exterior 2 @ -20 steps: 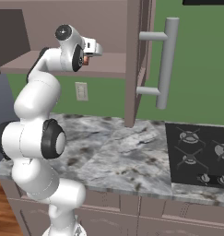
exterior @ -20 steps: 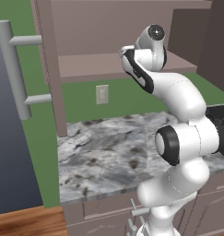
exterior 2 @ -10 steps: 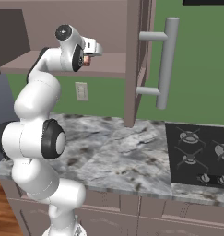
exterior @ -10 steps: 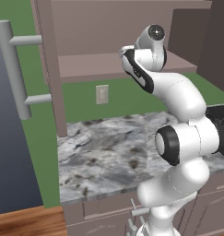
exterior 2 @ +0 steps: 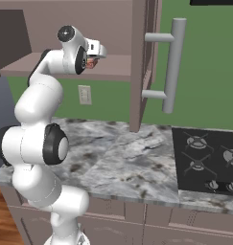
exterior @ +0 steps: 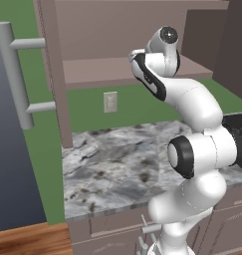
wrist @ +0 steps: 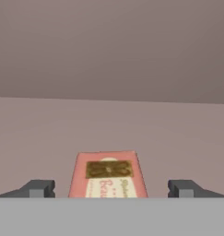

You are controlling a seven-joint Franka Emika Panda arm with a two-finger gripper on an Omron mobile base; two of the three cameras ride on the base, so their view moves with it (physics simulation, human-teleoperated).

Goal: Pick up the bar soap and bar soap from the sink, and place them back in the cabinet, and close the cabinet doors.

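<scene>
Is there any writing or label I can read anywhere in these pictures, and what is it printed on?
Bar soap on the cabinet shelf, between the gripper fingertips: pale label with red script, perhaps starting "Bea", too blurred to read for certain.
Gold emblem above it: no legible text.
Nothing else carries writing.

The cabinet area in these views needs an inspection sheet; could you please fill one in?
Surface: grey marbled counter, bare where visible.
Job's things: one bar soap lying on the cabinet shelf; both doors open.
Clutter: nothing seen.
Hand: hand at the shelf, open, fingertips either side of the soap with gaps.
Cables: nothing seen.
Surroundings: black stovetop right of the counter, wall outlet on the green wall.
</scene>
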